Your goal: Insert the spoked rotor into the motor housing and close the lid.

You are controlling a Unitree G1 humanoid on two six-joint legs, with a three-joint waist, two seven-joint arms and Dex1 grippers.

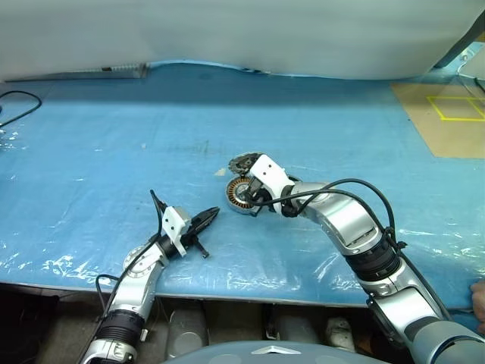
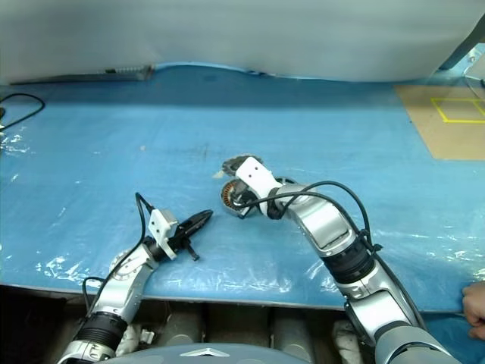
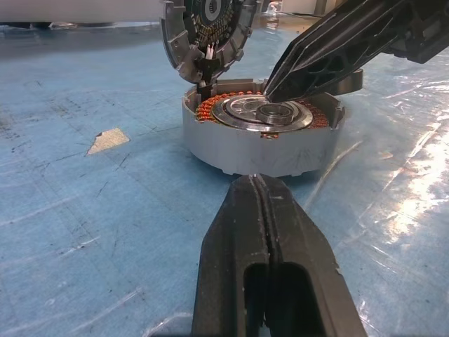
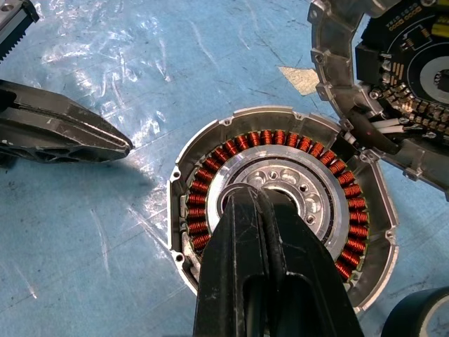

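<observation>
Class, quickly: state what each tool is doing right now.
Left tool: closed, holding nothing.
Right tool: closed, tips over the motor housing centre, holding nothing.

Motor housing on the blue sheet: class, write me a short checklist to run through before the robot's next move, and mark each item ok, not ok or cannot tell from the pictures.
1. Motor housing flat on the blue sheet, open face up: ok.
2. Spoked rotor seated inside the copper windings: ok, it looks level in the left wrist view.
3. Lid closed: not ok, it stands tilted open at the housing's edge, joined by short wires.
4. Right gripper clear of the housing: not ok, shut, tip over the rotor hub.
5. Left gripper clear: ok, shut, beside the housing.
6. Wires free of pinching: cannot tell.
</observation>
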